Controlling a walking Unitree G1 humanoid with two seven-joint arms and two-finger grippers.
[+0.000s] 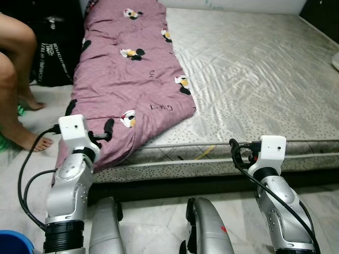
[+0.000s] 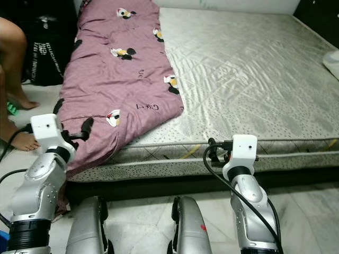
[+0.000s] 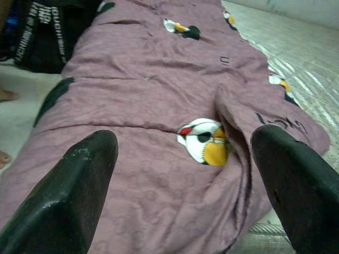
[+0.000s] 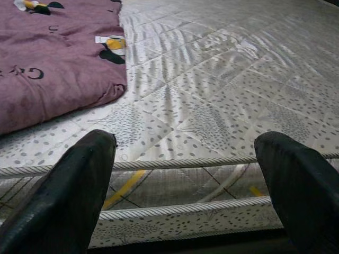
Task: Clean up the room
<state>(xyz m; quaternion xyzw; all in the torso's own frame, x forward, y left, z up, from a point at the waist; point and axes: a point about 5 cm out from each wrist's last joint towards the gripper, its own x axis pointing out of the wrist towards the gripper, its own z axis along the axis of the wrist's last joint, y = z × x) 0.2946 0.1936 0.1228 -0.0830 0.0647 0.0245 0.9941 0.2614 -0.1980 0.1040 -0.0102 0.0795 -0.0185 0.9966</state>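
Left claw (image 3: 180, 174) spread wide, gripping nothing, poised right at the near end of the purple quilt (image 1: 127, 74), which runs along the mattress's (image 1: 254, 74) left side. Right claw (image 4: 185, 180) wide open too, empty, facing the mattress's bare front edge.

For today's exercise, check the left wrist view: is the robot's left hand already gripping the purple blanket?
No. The left hand is open, its two black fingers spread apart above the purple blanket without pinching any fabric.

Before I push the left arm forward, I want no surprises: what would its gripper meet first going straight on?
Probably the purple blanket: the open left gripper points straight at its hanging near end, though depth is unclear.
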